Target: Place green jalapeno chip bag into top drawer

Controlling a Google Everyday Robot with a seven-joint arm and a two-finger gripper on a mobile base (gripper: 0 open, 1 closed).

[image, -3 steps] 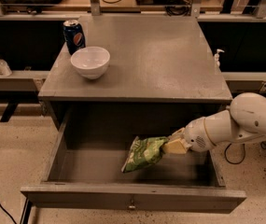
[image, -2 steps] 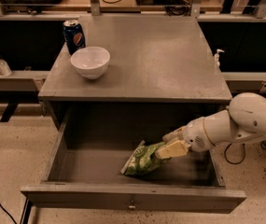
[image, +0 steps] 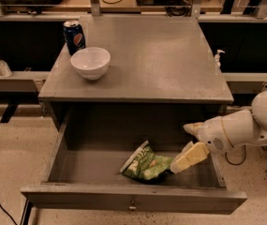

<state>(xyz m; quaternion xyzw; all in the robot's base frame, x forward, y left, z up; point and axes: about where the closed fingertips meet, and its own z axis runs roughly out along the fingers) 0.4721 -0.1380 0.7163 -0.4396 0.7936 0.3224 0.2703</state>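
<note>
The green jalapeno chip bag (image: 145,163) lies crumpled on the floor of the open top drawer (image: 133,199), slightly right of centre. My gripper (image: 181,147) is inside the drawer at the bag's right side, and it is open. One cream finger (image: 189,157) reaches down to the bag's right edge. The other finger (image: 192,128) is spread well above it. The bag rests on the drawer floor and is not clamped. The drawer's small knob (image: 132,206) shows on the front panel.
A white bowl (image: 90,62) and a blue soda can (image: 74,36) stand at the back left of the grey tabletop (image: 161,60). My white arm (image: 259,123) reaches in from the right, over the drawer's right wall (image: 218,170).
The fingers have spread apart and let go of the bag. The bag has dropped lower and settled on the drawer floor.
</note>
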